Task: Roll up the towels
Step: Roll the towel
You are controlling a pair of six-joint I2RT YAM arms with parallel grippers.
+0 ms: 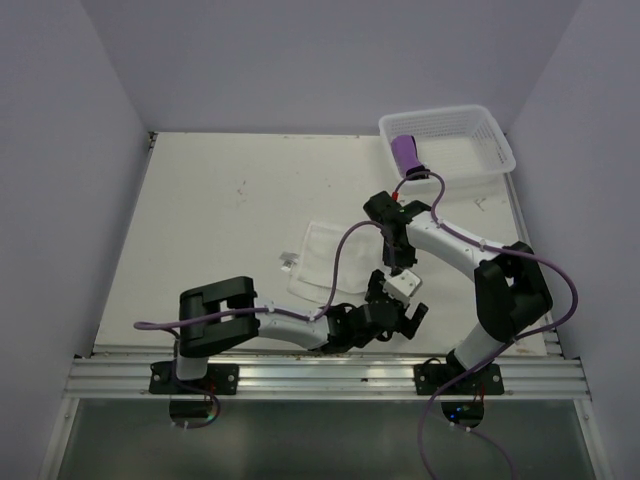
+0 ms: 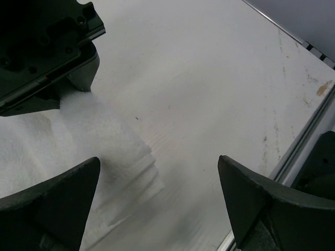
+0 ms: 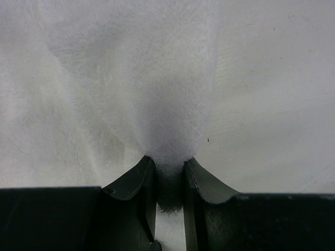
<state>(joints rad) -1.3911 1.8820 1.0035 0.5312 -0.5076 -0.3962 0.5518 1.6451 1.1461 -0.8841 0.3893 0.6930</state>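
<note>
The large white towel (image 1: 322,256) lies flat in the middle of the table, its near right end bunched up. My right gripper (image 3: 168,170) points down and is shut on that bunched end (image 3: 172,104). Just in front of the bunched end, my left gripper (image 1: 396,318) stands open and holds nothing. In the left wrist view the towel's layered edge (image 2: 112,151) lies ahead of the left finger (image 2: 57,204), with the right gripper (image 2: 47,52) above it. The purple towel (image 1: 407,153) sits rolled in the basket.
The white perforated basket (image 1: 470,128) stands at the table's far right corner. A metal rail (image 1: 320,365) runs along the near edge by both arm bases. Grey walls enclose the table on the left, back and right.
</note>
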